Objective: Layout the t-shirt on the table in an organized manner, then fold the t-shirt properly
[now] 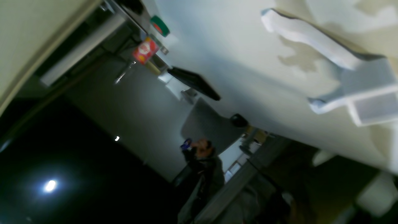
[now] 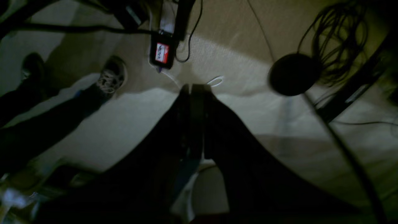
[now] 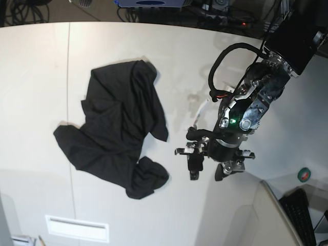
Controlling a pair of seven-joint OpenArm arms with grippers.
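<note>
The black t-shirt (image 3: pixel 118 128) lies crumpled on the left half of the cream table (image 3: pixel 179 51), with sleeves and folds bunched. My left gripper (image 3: pixel 206 173) is open and empty, well above the table, to the right of the shirt's lower lobe and apart from it. In the left wrist view a white object shows against the tabletop (image 1: pixel 236 62), and no shirt shows there. My right gripper (image 2: pixel 192 88) appears only in the right wrist view. Its dark fingers are pressed together with nothing between them, and it points at the floor off the table.
A white rectangular plate (image 3: pixel 77 228) lies at the table's front left. A seam line (image 3: pixel 69 77) runs down the left side. A green roll (image 3: pixel 305 175) and a black keyboard (image 3: pixel 297 210) sit at the right. A person's shoes (image 2: pixel 110 76) and cables (image 2: pixel 335 37) are on the floor.
</note>
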